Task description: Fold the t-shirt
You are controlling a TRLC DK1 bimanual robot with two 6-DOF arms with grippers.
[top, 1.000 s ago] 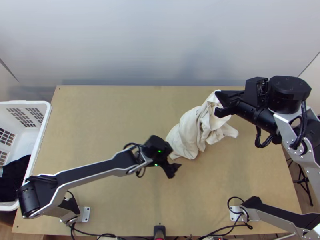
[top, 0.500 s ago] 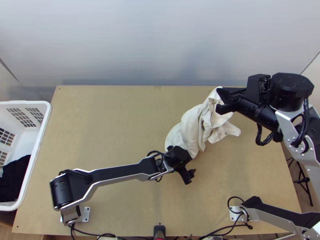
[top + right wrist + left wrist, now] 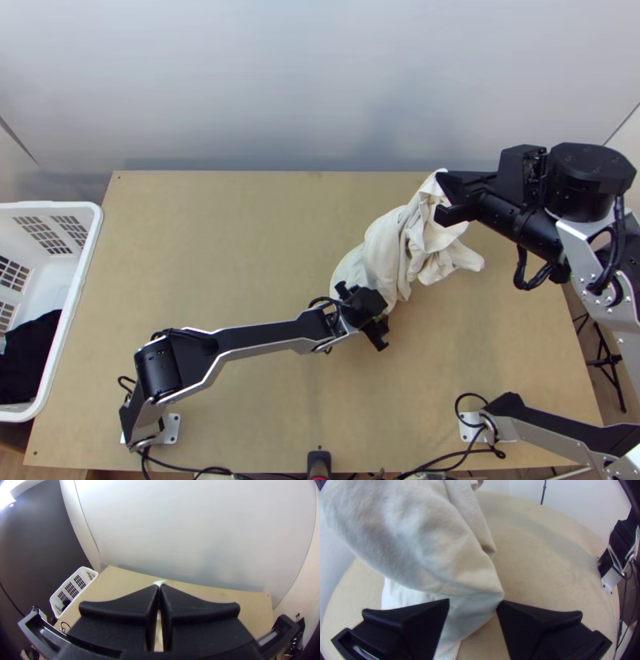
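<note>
The off-white t-shirt (image 3: 386,250) is bunched and twisted on the right half of the table, its upper end raised to my right gripper (image 3: 445,198). My left gripper (image 3: 379,330) is at the shirt's near end. In the left wrist view, the fingers of my left gripper (image 3: 473,604) stand apart, with a folded part of the shirt (image 3: 453,556) in front of and partly between them. Pressed together, the fingers of my right gripper (image 3: 159,588) pinch the shirt, and a bit of cloth (image 3: 160,582) sticks up past their tips.
A white basket (image 3: 90,248) with dark cloth (image 3: 30,356) in it stands by the left edge of the wooden table (image 3: 216,240). Behind the table rises a pale wall (image 3: 280,88). Cables lie along the near edge.
My left gripper has moved right and slightly toward the near edge, then a little back up toward the shirt's near end. My right gripper has shifted slightly right and up the picture with the cloth.
</note>
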